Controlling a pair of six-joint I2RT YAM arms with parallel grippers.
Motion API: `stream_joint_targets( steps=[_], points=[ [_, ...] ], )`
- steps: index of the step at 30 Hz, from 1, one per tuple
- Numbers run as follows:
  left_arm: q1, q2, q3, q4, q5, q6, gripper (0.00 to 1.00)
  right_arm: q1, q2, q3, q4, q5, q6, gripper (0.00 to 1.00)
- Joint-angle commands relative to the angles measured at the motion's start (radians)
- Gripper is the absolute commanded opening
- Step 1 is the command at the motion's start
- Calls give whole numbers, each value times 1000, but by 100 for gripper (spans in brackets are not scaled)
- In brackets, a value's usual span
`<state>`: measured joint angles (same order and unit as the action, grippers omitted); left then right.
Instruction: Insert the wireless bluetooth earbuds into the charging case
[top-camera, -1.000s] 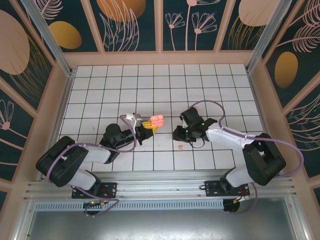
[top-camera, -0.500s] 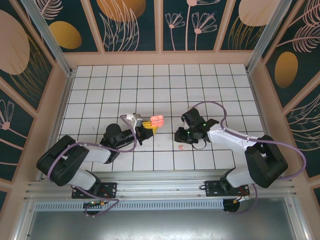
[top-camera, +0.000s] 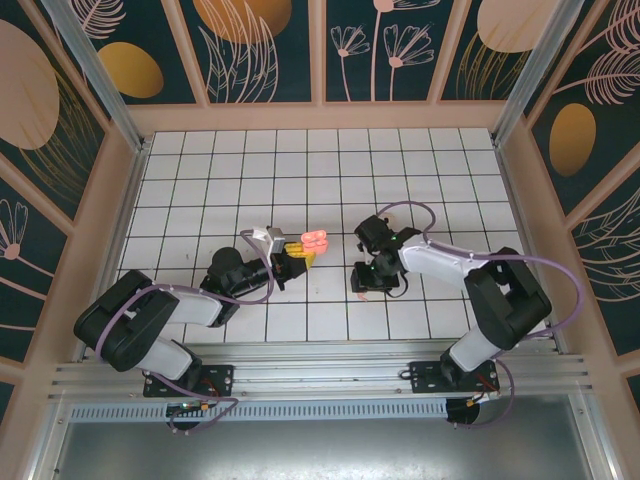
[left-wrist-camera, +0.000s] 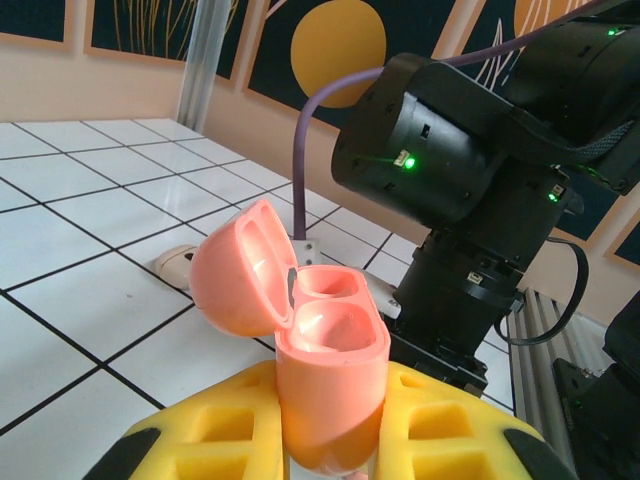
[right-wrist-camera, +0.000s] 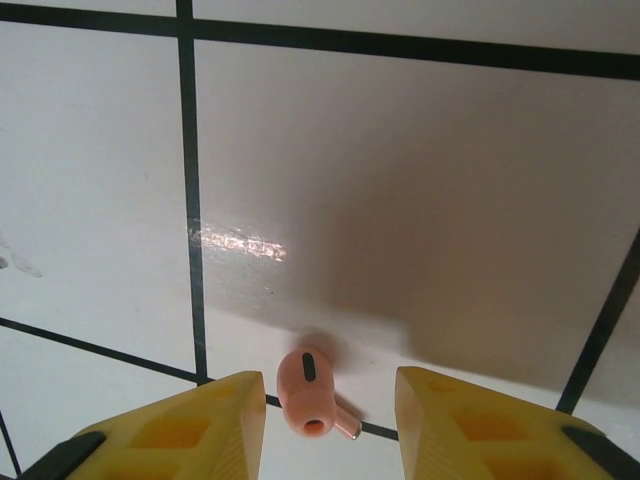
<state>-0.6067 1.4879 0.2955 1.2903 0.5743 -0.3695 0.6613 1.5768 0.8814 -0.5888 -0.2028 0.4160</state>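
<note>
Left tool (left-wrist-camera: 330, 432): I see its yellow fingers (left-wrist-camera: 205, 425) clamped on either side of the charging case, low on its body.
Charging case (left-wrist-camera: 325, 350): coral-pink, held upright off the worktop, lid hinged open and tipped to the left in the left wrist view; both inner wells look bare from where I look. In the top view the case (top-camera: 314, 240) sits at the tip of the left arm, left of centre.
Right tool (right-wrist-camera: 330, 420): jaws parted, pointing down at the worktop, gripping nothing. From above, the right tool (top-camera: 366, 278) is across from the case, well apart from it.
Earbud (right-wrist-camera: 307, 392): coral-pink, lying on a white tile right by a black grout line, between the two yellow fingers (right-wrist-camera: 200, 425) and touching neither.
Pale piece (left-wrist-camera: 180, 262): small, whitish, flat on the tile beyond the open lid; I cannot tell what it is.
Right arm (left-wrist-camera: 440, 150): black housing with green lights, looming behind the case.
Worktop (top-camera: 250, 160): white tiles, black grid.
Back wall (top-camera: 260, 50): dark panels with floral print.
</note>
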Motion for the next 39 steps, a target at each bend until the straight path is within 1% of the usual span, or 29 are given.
stream_joint_targets(
  steps=[1,6,14,20,26,29,33,36,39],
  points=[
    [9,9,1,52,9,-9,2,16,32,40,-40,12,-34,38],
    [7,6,-2,47,7,-9,2,29,64,59,-58,13,-46,36],
    [7,6,-4,43,3,-8,2,54,104,69,-90,47,-54,34],
    [7,8,-6,44,5,-8,2,57,112,71,-72,80,-46,30],
    [7,5,-6,43,7,-8,2,57,108,68,-44,80,-39,25],
    [8,5,-7,41,7,-7,2,56,87,58,-23,74,-27,23],
    [7,6,-8,45,1,-3,2,52,27,35,28,69,12,22],
    [8,5,-17,70,-19,12,2,37,-53,5,110,60,69,22],
    [8,8,-27,115,-36,28,2,17,-160,-42,236,30,129,22]
  ],
)
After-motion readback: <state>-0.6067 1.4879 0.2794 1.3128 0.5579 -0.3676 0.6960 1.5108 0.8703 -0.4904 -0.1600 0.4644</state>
